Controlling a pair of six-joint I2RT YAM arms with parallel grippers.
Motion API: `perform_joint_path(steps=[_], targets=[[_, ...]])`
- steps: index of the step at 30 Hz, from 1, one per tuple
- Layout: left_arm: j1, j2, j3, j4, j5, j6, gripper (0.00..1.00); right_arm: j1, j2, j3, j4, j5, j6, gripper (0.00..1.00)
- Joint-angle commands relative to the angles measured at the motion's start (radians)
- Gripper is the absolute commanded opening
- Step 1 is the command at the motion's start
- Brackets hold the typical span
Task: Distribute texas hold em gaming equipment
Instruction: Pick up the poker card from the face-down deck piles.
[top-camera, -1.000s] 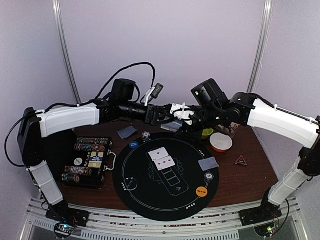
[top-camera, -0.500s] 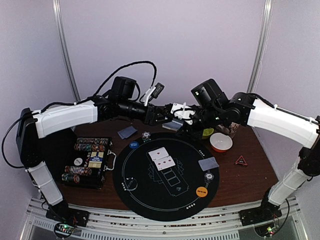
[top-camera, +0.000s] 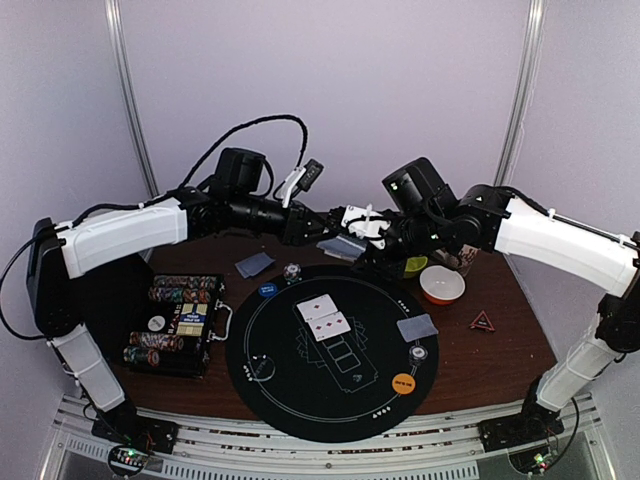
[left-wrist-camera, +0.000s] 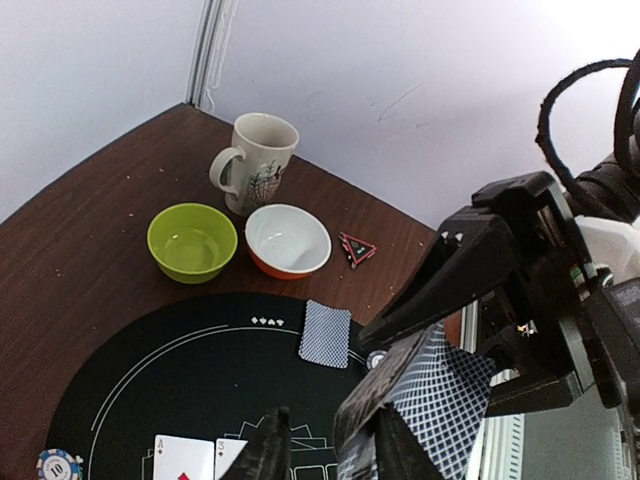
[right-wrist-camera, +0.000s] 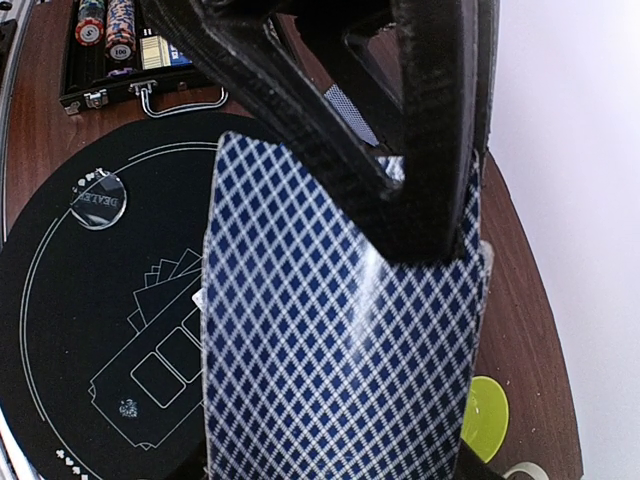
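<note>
1. Right wrist view alone shows the right tool (right-wrist-camera: 425, 215) clamped on a stack of blue-backed playing cards (right-wrist-camera: 330, 350), which fills most of the frame
2. Left wrist view alone shows the left tool (left-wrist-camera: 330, 452) with jaws partly apart, just under that stack's lower corner; whether it touches is unclear
3. Top view places both tools close together above the far edge of the black mat (top-camera: 300, 385), with two face-up cards (top-camera: 324, 317) lying mid-mat on the desk (top-camera: 500, 350)

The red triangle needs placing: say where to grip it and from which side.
Likely from straight above: the red triangle lies flat on the table, apart from the white-orange bowl. Pinch one straight edge against the opposite corner.
</note>
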Motion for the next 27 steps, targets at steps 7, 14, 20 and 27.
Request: perform_joint_path(steps=[7,14,20,27], targets=[[0.011,-0.066,-0.012,0.012,0.020,0.059,0.37,0.008,-0.033,0.007,0.005,0.010,-0.012,0.51],[0.010,-0.073,-0.011,-0.014,0.043,0.071,0.20,0.008,-0.035,0.010,0.001,0.014,-0.012,0.50],[0.011,-0.060,-0.006,-0.037,0.045,0.089,0.18,0.007,-0.033,0.012,0.002,0.011,-0.012,0.50],[0.011,-0.069,0.006,-0.036,0.069,0.108,0.00,0.006,-0.040,0.010,0.002,0.018,-0.012,0.50]])
